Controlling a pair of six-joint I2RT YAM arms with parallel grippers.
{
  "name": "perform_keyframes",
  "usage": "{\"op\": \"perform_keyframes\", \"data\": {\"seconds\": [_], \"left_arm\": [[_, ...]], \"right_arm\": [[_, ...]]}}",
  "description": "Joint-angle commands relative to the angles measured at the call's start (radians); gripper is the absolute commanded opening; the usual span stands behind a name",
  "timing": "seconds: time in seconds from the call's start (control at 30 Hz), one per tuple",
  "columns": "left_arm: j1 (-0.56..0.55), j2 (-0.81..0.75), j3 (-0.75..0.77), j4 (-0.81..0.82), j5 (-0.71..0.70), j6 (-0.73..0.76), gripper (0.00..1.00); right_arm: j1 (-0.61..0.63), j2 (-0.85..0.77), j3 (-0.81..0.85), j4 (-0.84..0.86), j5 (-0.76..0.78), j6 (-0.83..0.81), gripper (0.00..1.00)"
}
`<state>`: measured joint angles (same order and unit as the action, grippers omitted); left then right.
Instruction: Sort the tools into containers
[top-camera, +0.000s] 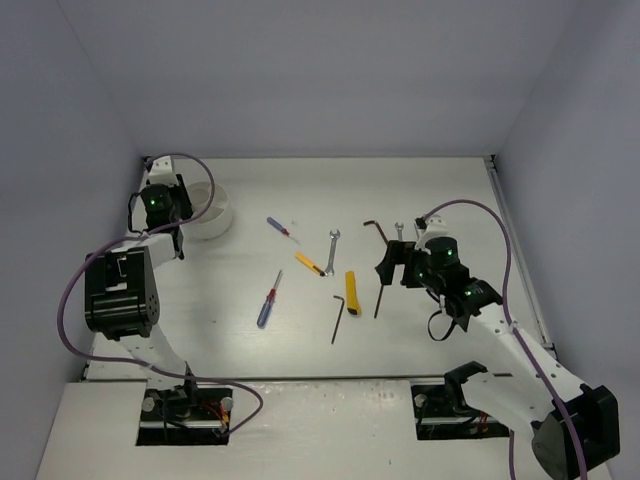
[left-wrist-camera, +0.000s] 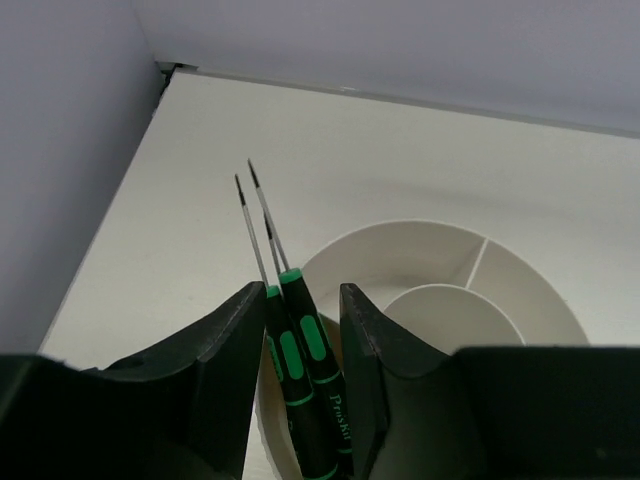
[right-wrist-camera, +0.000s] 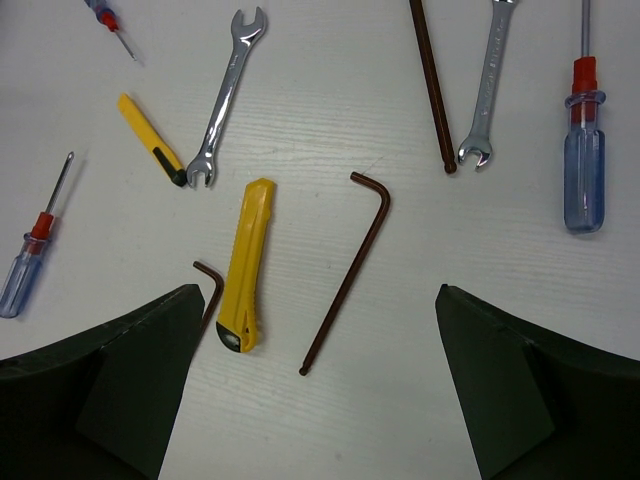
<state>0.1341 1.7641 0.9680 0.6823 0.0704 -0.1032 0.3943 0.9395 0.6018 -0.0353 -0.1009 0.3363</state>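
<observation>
Green-black screwdrivers (left-wrist-camera: 305, 350), two, being released by left gripper (left-wrist-camera: 300, 305) above white cup (left-wrist-camera: 535, 285), butts perhaps inside | right gripper (right-wrist-camera: 318, 305) spread wide, empty, over yellow knife (right-wrist-camera: 250, 260), hex key (right-wrist-camera: 352, 265)

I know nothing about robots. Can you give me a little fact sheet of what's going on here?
Left end effector: opening around two green-and-black-handled screwdrivers, at the edge of the round white divided container
Right end effector: open, hovering above a dark L-shaped hex key and a yellow utility knife
Also loose on the white table: silver wrench, blue-handled screwdriver
Sorting: mostly not yet done
</observation>
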Motion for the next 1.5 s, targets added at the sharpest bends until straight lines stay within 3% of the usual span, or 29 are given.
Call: {"op": "perform_keyframes", "data": {"seconds": [0.0,0.3,0.47,0.57,0.7,0.77,1.0,1.27,1.47], "left_arm": [[0.004,-0.097,0.0,0.082,0.012,-0.05,0.32],[-0.001,-0.235,-0.041,0.022,-0.037,-0.154,0.4],[-0.072,-0.439,0.018,-0.281,-0.137,-0.178,0.42],[-0.177,-0.537,0.089,-0.607,-0.2,-0.176,0.45],[-0.292,-0.58,0.188,-0.948,-0.161,-0.228,0.47],[-0.333,-0.573,0.207,-1.056,-0.082,-0.255,0.5],[-0.56,-0.476,0.201,-1.338,-0.035,-0.301,0.52],[-0.704,-0.252,0.202,-1.349,0.033,-0.323,0.53],[-0.735,-0.088,0.239,-1.35,0.039,-0.323,0.53]], "right_arm": [[0.008,-0.038,0.021,0.048,0.017,-0.008,1.0],[0.008,-0.055,0.024,0.048,0.008,-0.008,1.0],[0.008,-0.048,0.032,0.048,0.004,-0.008,1.0],[0.008,-0.05,0.033,0.046,0.004,-0.004,1.0],[0.008,-0.051,0.033,0.046,-0.003,0.001,1.0],[0.008,-0.05,0.033,0.046,-0.007,0.003,1.0],[0.008,-0.051,0.028,0.046,-0.008,0.01,1.0],[0.008,-0.058,0.019,0.046,-0.012,0.018,1.0],[0.008,-0.068,0.007,0.046,-0.013,0.024,1.0]]}}
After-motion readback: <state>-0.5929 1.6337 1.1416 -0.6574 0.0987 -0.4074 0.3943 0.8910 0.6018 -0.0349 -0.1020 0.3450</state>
